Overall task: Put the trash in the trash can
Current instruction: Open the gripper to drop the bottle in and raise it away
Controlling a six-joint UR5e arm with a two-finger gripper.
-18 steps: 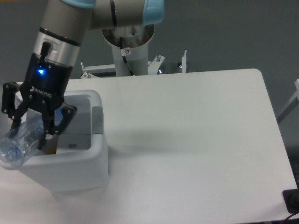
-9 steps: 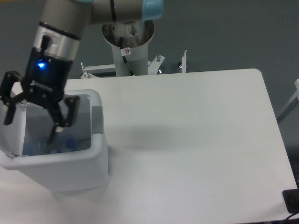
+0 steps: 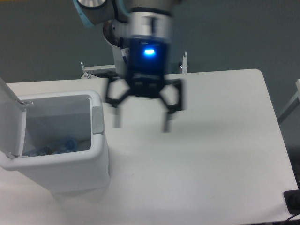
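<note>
Inside the trash can (image 3: 96,161), at the bottom of the well, we see the clear plastic bottle (image 3: 55,146) with its blue cap; it lies against the near wall, partly hidden by the rim. The paper packet is not visible to us; it may lie deeper in the can, we cannot tell. The lid (image 3: 10,116) stands raised at the can's left side, so the mouth is open.

The tool (image 3: 141,125) hangs over the tabletop (image 3: 211,154), right of the can and apart from it, fingers spread wide with nothing between them; motion blur softens its outline.

Judgement: bottle deposited, so the task looks near done or done. If the packet remains somewhere, the next move calls for locating it first.

Room: the tabletop right of the tool is open out to its rounded far corner. The can's tall right wall is the one edge to clear on any return.
</note>
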